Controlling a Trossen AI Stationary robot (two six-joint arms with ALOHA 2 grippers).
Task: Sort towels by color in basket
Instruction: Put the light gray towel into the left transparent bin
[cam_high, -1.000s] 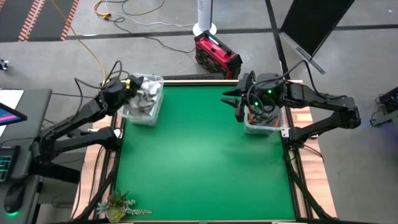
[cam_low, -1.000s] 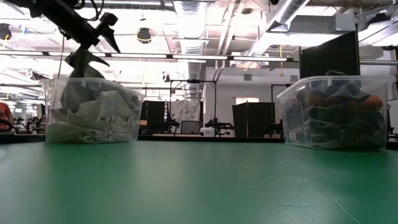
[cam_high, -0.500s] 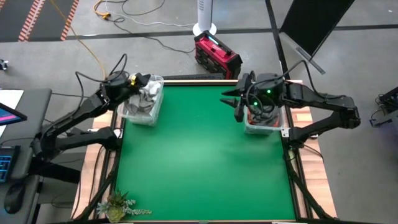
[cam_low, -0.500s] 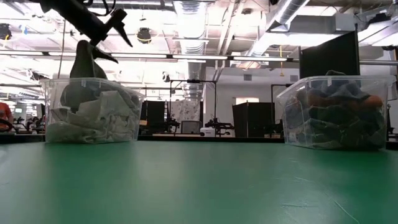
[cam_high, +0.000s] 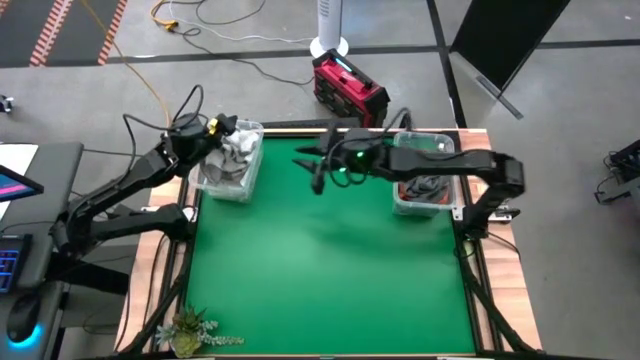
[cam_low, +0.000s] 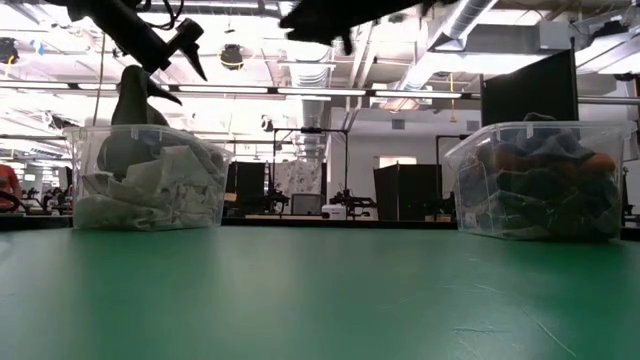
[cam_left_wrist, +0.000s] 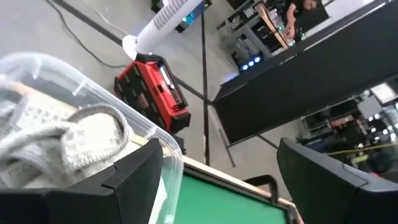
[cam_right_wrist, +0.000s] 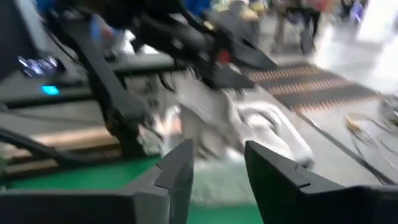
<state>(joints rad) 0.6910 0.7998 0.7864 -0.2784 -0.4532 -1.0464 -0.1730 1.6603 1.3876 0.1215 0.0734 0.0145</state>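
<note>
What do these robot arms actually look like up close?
Both are dark, slim, jointed arms with black cables looped along them. The left gripper has a yellow fitting near its wrist; the right gripper has a small green light behind it. Each ends in two flat, tapered black fingers.

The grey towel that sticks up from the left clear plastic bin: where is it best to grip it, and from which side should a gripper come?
Probably grip the grey towel at its raised peak, coming straight down from above. The peak stands above the rim of the clear plastic bin, whose walls block the sides. The open left gripper hovers just over it.
</note>
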